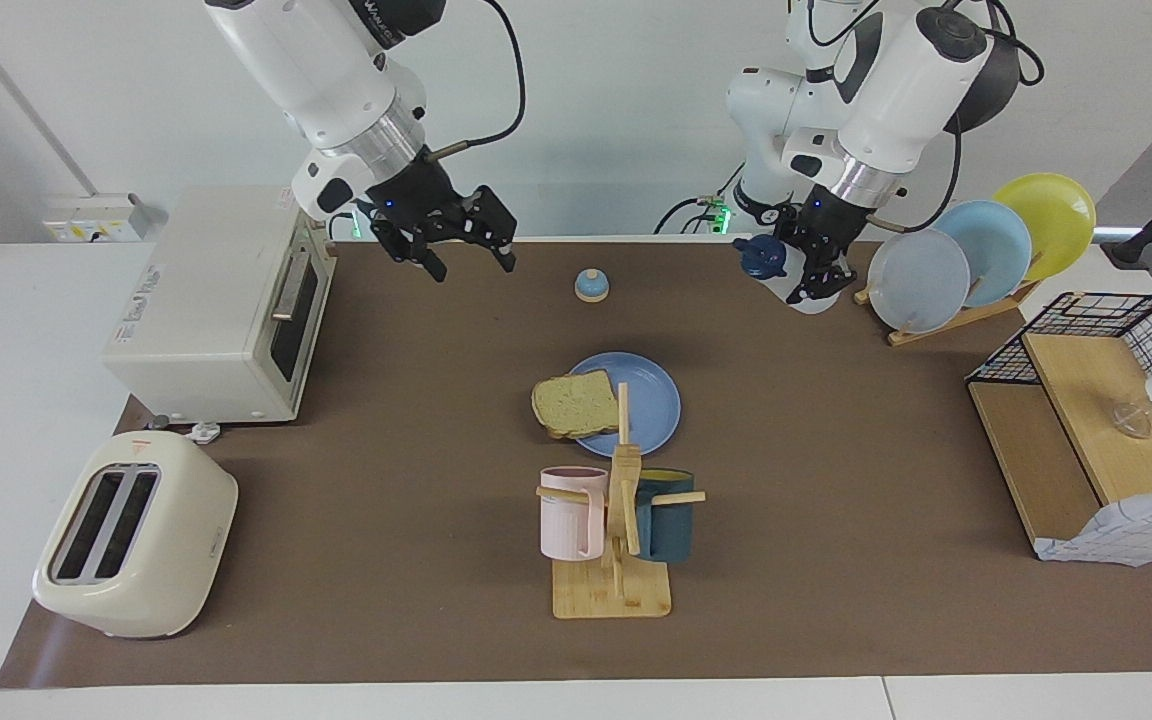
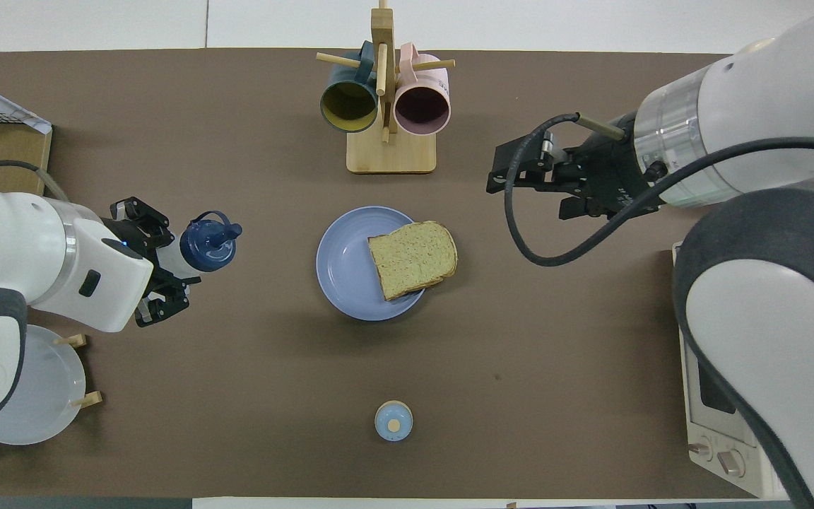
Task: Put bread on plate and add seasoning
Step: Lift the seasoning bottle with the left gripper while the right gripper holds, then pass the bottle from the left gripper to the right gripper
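- The bread (image 1: 574, 403) lay on the plate (image 1: 654, 400) near the middle of the bench (image 1: 836, 560), overhanging the rim on the side toward the right arm's end, so I judged the first half of the task done.
- The step in hand was the seasoning: the left gripper (image 1: 808, 268) was clenched on the seasoning (image 1: 781, 270), a white bottle with a navy cap, held tilted in the air over the bench toward the left arm's end, about midway between the robots' edge and the far edge.
- In the overhead view the seasoning (image 2: 203, 246) pointed its cap toward the plate (image 2: 340, 265) but stood well apart from it.
- The right gripper (image 1: 466, 255) hung released and empty, raised over the bench near the toaster oven (image 1: 216, 300), clear of the plate; that arm was on the move.
- The next move, as I judged it, called for bringing the right gripper to the bottle's cap.
- A later carry to the bread would have to stay clear of the mug rack (image 1: 618, 520), which stood just beside the plate toward the edge farthest from the robots, and of the bell (image 1: 591, 286) toward the robots' edge.
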Available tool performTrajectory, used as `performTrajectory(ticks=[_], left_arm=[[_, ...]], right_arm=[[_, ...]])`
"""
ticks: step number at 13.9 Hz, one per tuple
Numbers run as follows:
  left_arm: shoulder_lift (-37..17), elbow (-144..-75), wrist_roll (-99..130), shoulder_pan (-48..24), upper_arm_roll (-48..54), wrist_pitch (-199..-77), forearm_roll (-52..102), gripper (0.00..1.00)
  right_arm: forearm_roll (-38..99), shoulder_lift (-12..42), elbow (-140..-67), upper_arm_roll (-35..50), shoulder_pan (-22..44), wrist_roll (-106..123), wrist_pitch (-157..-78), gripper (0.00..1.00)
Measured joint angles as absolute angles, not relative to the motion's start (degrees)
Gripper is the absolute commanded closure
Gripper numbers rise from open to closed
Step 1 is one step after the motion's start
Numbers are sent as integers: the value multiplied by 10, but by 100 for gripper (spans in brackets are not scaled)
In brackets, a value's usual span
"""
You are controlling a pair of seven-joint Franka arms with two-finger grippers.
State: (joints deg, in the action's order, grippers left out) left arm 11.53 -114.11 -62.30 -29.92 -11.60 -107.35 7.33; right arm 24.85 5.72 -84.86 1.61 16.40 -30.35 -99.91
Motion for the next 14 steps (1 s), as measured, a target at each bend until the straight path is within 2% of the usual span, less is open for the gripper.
performTrajectory(ticks=[3, 5, 7, 11, 14], left_arm=[[117, -1141, -632, -307, -115, -1060, 90, 100], [118, -1141, -632, -313, -115, -1056, 100, 100], [119, -1141, -632, -313, -115, -1053, 110, 100], [120, -1142, -634, -313, -115, -1052, 121, 100], [121, -1142, -635, -314, -115, -1052, 125, 100]], right_arm=[[259, 62, -848, 18, 226, -365, -1060, 11], [259, 63, -848, 19, 271, -420, -1111, 27], [259, 65, -848, 19, 308, -469, -1159, 31], [259, 65, -848, 18, 344, -490, -1199, 45], [251, 67, -848, 18, 366, -502, -1214, 49]])
